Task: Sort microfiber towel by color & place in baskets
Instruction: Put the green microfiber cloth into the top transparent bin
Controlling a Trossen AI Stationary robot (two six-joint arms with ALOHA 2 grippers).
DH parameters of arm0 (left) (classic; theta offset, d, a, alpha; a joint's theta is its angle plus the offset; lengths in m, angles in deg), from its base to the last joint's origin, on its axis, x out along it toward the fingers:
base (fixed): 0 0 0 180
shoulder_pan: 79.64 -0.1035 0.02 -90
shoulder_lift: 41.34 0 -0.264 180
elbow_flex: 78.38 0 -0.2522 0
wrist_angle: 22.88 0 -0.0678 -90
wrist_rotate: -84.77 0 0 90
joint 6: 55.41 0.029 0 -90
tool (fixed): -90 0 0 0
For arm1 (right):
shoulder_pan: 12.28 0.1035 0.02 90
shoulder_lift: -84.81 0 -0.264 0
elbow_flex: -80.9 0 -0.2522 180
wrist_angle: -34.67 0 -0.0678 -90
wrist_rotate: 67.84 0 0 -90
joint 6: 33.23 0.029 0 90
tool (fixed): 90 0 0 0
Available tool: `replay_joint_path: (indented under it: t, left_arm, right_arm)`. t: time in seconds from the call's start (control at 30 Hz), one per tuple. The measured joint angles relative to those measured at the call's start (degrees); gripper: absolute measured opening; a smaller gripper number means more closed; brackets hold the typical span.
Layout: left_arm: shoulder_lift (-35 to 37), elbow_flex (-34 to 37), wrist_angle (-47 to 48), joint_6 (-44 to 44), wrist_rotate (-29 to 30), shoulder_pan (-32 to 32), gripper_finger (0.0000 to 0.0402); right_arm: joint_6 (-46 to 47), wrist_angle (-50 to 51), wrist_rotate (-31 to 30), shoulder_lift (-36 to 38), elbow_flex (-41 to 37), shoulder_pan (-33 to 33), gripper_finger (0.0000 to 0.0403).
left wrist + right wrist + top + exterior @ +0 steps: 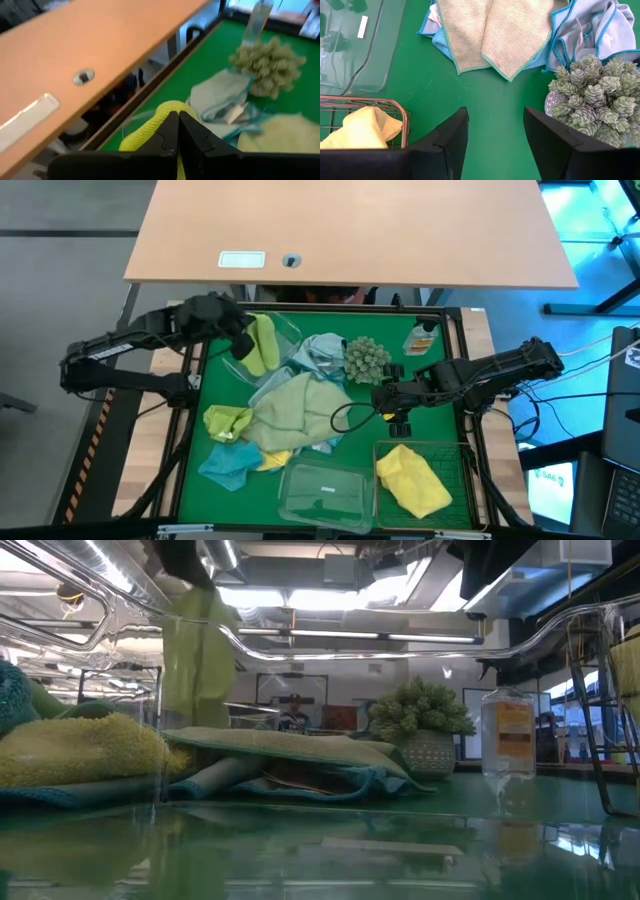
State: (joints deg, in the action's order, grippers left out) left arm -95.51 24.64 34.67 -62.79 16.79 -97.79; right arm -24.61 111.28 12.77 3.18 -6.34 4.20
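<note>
My left gripper [243, 343] clamped on a lime towel [264, 345] above the far-left clear tub [287, 328], towel pile [295, 412] mid-table, my right gripper [383, 398] part open, empty, beside it, yellow towel [412, 480] in wire basket [455, 452]

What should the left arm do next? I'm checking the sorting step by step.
Probably open the left gripper and let the lime green towel fall. Its fingers are shut on the towel, which hangs over the clear tub at the table's far left. The right gripper waits open over the mat near the wire basket.
</note>
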Motion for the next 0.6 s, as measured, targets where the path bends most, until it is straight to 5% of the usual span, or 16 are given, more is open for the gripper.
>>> replay_joint_path:
  t: [0.6]
  left_arm:
    - [-17.77,0.0,2.58,0.44,2.43,0.0,0.0]
  right_arm:
    - [0.02,-0.04,0.0,0.0,0.0,-0.02,0.0189]
